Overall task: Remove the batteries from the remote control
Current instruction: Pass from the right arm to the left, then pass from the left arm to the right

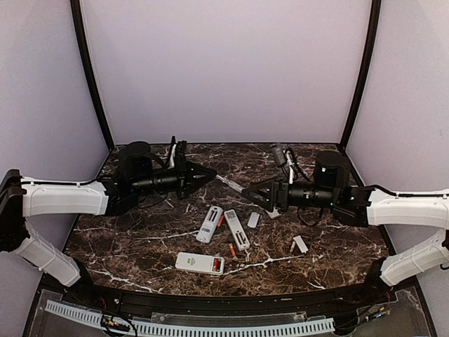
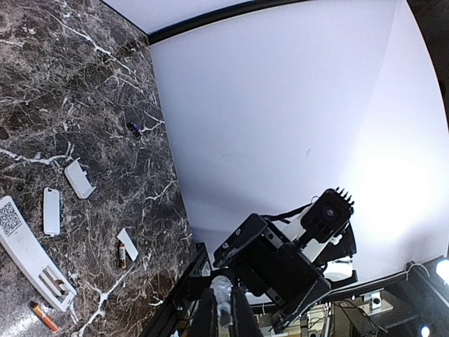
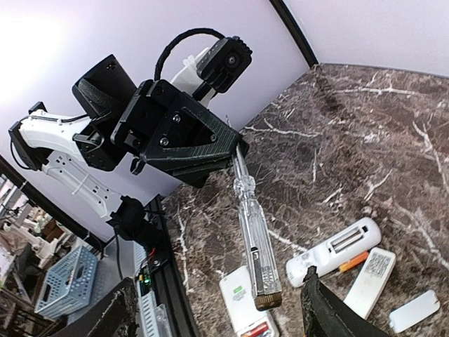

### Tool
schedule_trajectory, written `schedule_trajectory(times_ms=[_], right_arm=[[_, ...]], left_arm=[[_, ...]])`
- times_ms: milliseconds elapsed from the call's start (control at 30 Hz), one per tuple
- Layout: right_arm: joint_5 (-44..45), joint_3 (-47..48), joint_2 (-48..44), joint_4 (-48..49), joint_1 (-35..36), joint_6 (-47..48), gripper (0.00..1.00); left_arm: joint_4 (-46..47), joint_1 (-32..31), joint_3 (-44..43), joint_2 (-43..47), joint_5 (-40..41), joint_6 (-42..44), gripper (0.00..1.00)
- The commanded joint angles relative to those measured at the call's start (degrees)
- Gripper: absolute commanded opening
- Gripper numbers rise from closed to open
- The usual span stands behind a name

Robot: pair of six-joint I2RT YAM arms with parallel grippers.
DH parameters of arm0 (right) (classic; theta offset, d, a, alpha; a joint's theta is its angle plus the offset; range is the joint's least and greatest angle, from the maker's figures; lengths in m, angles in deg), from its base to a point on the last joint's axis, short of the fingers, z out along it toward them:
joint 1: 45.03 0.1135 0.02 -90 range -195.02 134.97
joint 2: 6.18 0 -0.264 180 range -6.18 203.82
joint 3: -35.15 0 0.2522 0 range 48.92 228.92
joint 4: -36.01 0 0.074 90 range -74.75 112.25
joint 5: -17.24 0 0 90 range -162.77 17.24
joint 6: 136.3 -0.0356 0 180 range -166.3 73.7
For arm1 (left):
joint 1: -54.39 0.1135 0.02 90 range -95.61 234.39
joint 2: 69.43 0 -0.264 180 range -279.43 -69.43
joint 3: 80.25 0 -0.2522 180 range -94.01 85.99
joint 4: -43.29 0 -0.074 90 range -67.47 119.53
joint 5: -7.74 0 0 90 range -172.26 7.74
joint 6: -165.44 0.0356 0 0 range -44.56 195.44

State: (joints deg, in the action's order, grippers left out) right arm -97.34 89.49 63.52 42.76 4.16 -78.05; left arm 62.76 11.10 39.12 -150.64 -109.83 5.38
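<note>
Three white remotes lie mid-table: one (image 1: 209, 224) and one (image 1: 236, 229) with bays open, one (image 1: 199, 263) with red batteries (image 1: 217, 265) inside. Loose orange batteries lie at the first remote's side (image 1: 221, 220) and below the second remote (image 1: 232, 250). A greyish battery (image 1: 292, 247) lies by a cover plate (image 1: 300, 244). My left gripper (image 1: 212, 173) is shut on the thin end of a clear screwdriver (image 1: 228, 181), held above the table. In the left wrist view the gripper (image 2: 223, 309) shows pinching it. My right gripper (image 1: 247, 189) is wide open. In the right wrist view (image 3: 219, 281) the screwdriver's handle (image 3: 256, 246) hangs between its fingers, untouched.
Two more white cover plates lie right of the remotes. The left wrist view shows three cover plates (image 2: 51, 210) (image 2: 79, 179) and a small dark object (image 2: 133, 127) near the back wall. Walls enclose the table on three sides.
</note>
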Motion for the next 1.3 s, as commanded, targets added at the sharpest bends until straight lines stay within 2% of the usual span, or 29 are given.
schedule_trajectory(times_ms=[0, 200, 633, 933, 1000, 1067, 1267], right_arm=[[8.0, 0.04, 2.93, 10.28, 1.49, -0.74, 0.69], [5.59, 2.0, 7.62, 12.91, 1.86, 0.05, 0.49], [3.79, 3.2, 9.84, 14.9, 2.05, 0.27, 0.35], [2.35, 4.4, 12.55, 15.74, 2.05, -0.26, 0.36], [2.3, 4.59, 13.16, 15.35, 1.98, -0.21, 0.43], [2.37, 4.72, 13.8, 15.01, 2.02, -0.16, 0.47], [2.24, 4.83, 14.11, 15.6, 2.01, -0.35, 0.45]], left_arm=[[1.25, -0.13, 0.55, 3.48, 5.29, -4.73, 0.0], [-3.02, -0.05, -0.09, 4.28, 6.13, -5.49, 0.0], [-6.27, -0.13, -0.86, 4.61, 5.24, -5.27, 0.0], [-5.76, -0.15, -1.62, 4.17, 4.52, -5.25, 0.0], [-5.65, -0.13, -1.71, 4.01, 4.27, -5.26, 0.0], [-5.58, -0.13, -1.91, 3.77, 3.97, -5.19, 0.0], [-6.05, -0.11, -2.46, 3.31, 3.46, -5.01, 0.0]])
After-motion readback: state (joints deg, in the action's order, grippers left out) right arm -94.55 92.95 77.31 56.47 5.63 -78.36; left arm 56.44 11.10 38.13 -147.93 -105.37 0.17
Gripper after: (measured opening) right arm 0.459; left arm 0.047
